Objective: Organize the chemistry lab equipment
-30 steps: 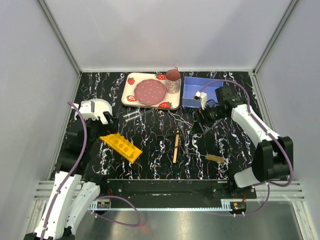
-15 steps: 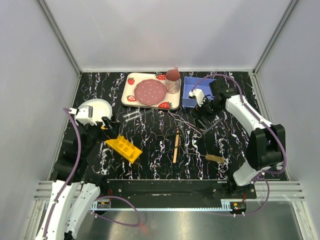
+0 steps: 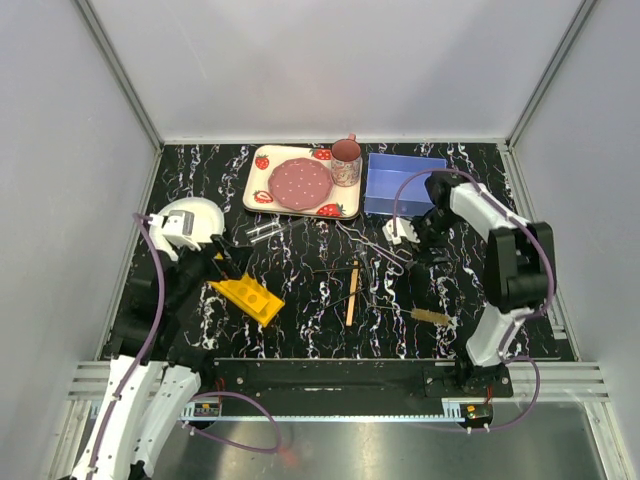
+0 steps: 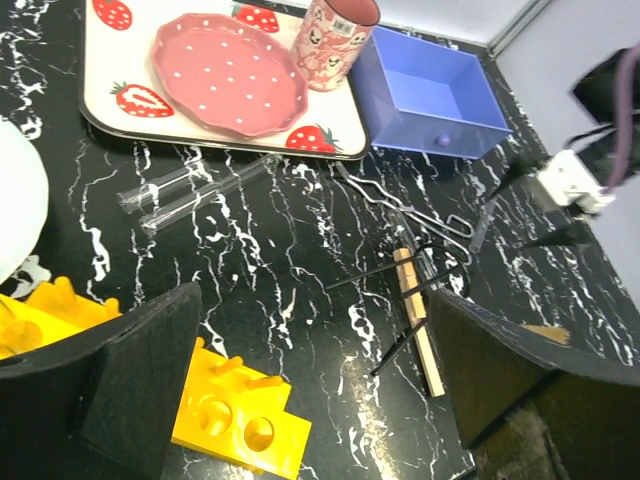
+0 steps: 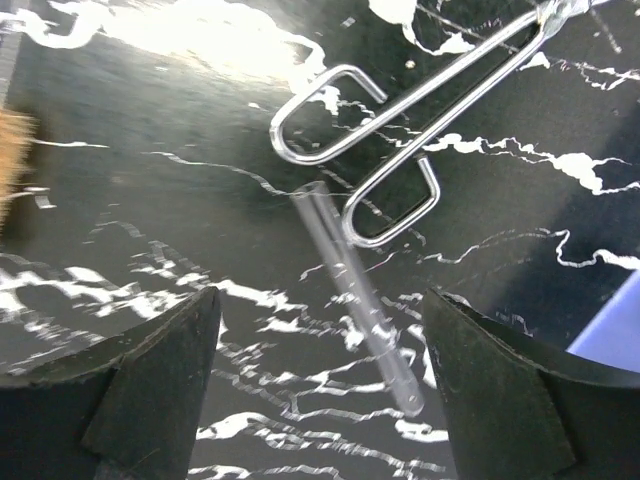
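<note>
**Desk [image 3: 470,300], black marbled, lab items loose.**

- Yellow rack [image 3: 246,297]: near left, lying flat at a slant, holes up, just beneath the left pincer.
- Glass tubes [image 3: 262,232]: a pair side by side, left of centre, near the strawberry tray [image 3: 258,195].
- Single glass tube [image 5: 365,300]: right of centre, lying flat, its end by the tongs' loops.
- Wire tongs [image 3: 375,245]: centre, lying flat, loops toward the right.
- Wooden stick [image 3: 352,293]: centre, near side.
- Tube brush [image 3: 430,316]: near right.
- Left pincer [image 3: 228,262]: fingers wide apart, holding nothing, over the rack's far end.
- Right pincer [image 5: 315,330]: fingers apart, straddling the single tube, not touching it.
- Blue bin [image 3: 403,205]: far right.
- White plate [image 3: 200,212]: far left.
</note>
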